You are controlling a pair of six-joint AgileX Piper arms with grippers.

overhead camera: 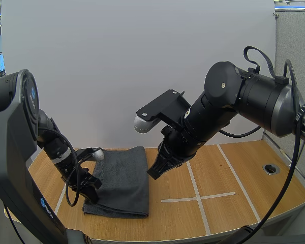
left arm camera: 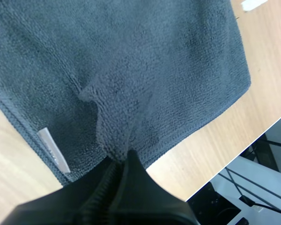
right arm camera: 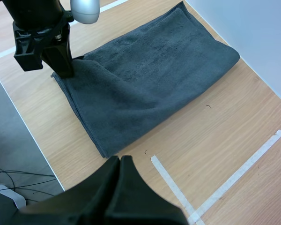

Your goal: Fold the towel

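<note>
Towel (overhead camera: 123, 178) dark grey, pale label (left arm camera: 53, 151); table (overhead camera: 234, 168) light wood grain, white tape lines (overhead camera: 198, 197).

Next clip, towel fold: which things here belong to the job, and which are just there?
Job: grey towel; left pincer, pinching a ridge of it; right pincer, shut on nothing, near it.
Just there: white tape cross; round hole in the table.

towel (overhead camera: 124, 178) on table (overhead camera: 244, 173) — left half | right fingers (overhead camera: 161, 163) to its right
</note>
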